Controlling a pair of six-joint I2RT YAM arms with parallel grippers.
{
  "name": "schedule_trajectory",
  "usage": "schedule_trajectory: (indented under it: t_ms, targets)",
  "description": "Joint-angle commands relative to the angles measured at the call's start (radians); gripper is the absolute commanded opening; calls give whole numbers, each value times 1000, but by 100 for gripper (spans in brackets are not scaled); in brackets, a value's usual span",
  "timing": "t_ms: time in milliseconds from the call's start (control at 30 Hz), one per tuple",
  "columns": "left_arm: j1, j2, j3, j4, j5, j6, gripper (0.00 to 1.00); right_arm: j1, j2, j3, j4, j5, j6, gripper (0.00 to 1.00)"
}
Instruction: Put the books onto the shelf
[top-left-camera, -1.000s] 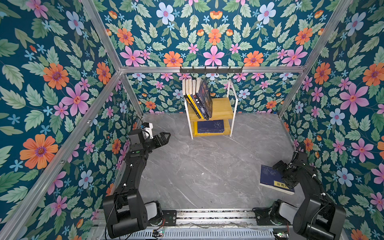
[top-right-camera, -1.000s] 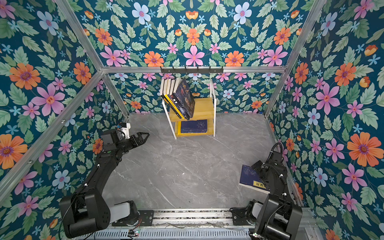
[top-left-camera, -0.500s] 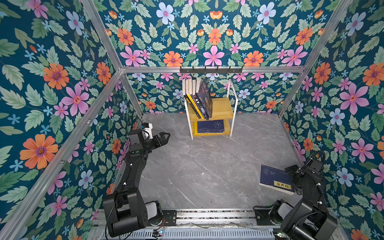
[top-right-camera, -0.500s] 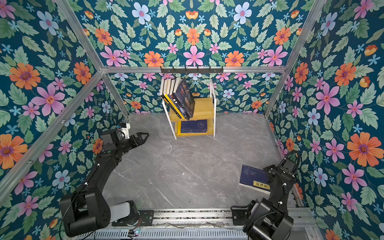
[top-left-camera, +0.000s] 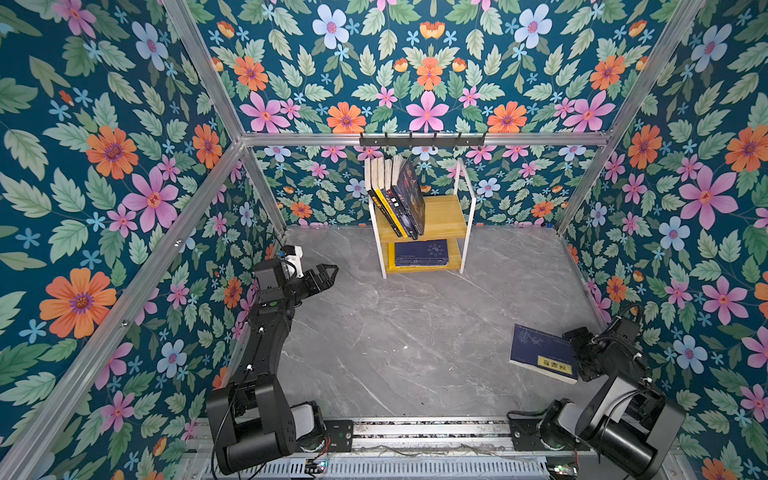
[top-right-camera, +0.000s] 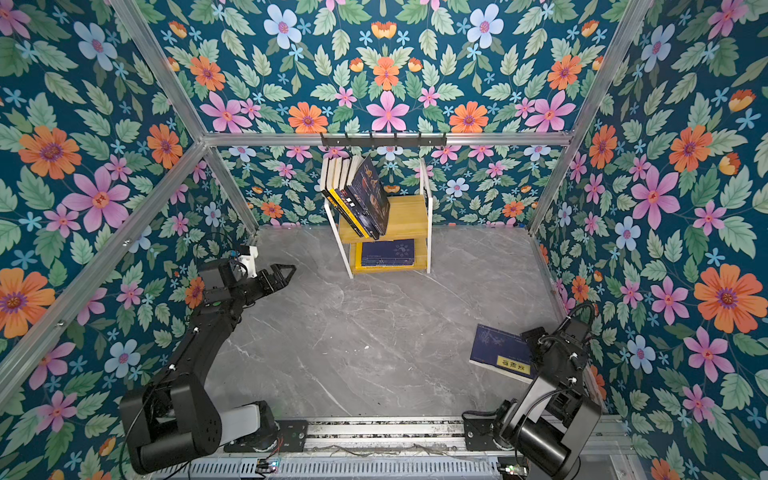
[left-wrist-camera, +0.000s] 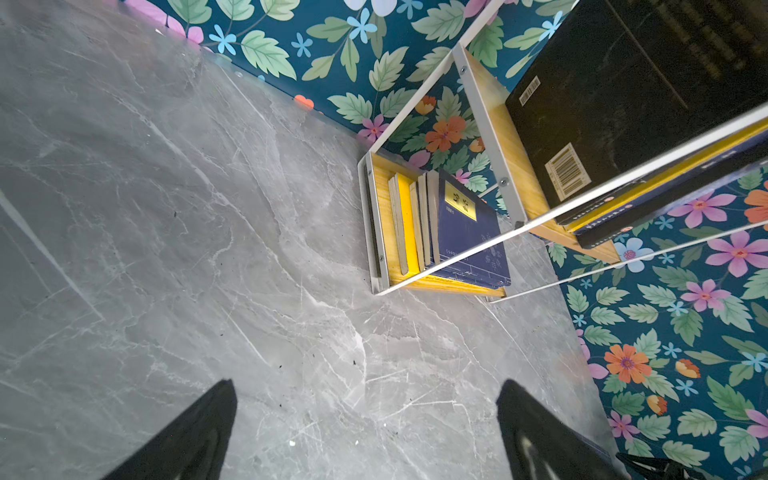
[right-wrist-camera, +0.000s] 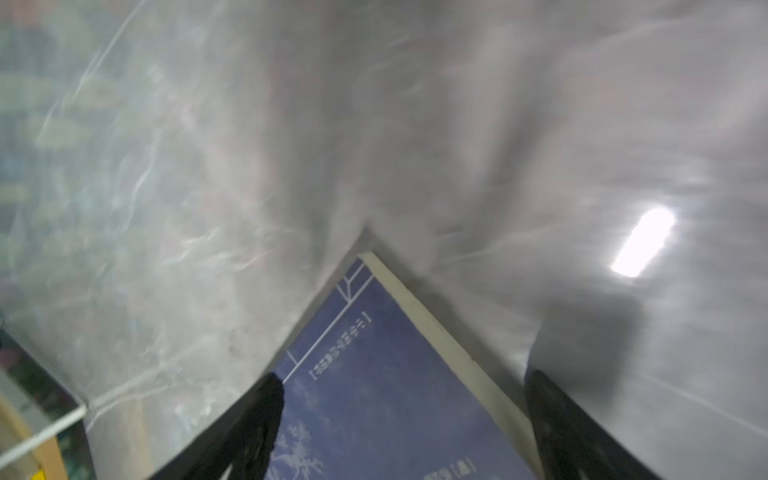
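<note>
The shelf (top-left-camera: 446, 216) stands at the back wall, a white-framed rack with two wooden boards. Several books (top-left-camera: 399, 195) lean together on its upper board, and a navy one (top-left-camera: 422, 252) lies flat on the lower board. Another navy book with a yellow label (top-left-camera: 540, 351) (top-right-camera: 496, 347) lies on the floor at the right. My right gripper (top-left-camera: 579, 351) (right-wrist-camera: 401, 399) is at that book's right edge, open, with the book's corner (right-wrist-camera: 374, 374) between its fingers. My left gripper (top-left-camera: 330, 272) (left-wrist-camera: 365, 415) hovers open and empty over the floor at the left, pointing towards the shelf (left-wrist-camera: 482, 124).
A black hook rail (top-left-camera: 422, 139) runs along the back frame just above the shelf. Flowered walls close in on three sides, the right one close behind my right arm. Grey marble floor (top-left-camera: 415, 324) lies between the grippers and the shelf.
My right arm has swung back towards the right wall and come down at the floor book's right edge. The book has shifted a little to the left, and my left arm has stayed almost where it was.
</note>
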Motion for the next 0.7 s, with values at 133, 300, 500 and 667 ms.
schedule_trajectory:
  t_ms: [133, 300, 500, 667]
  targets:
    - [1, -13, -1, 40, 11, -15, 100, 268, 88, 48, 53, -54, 90, 91]
    - [1, -28, -3, 38, 14, -14, 100, 514, 238, 131, 154, 8, 163, 91]
    - [0, -33, 5, 33, 25, 2, 100, 741, 524, 396, 127, 18, 140, 91]
    - [-45, -29, 22, 0, 46, 80, 100, 764, 541, 472, 86, 31, 140, 92]
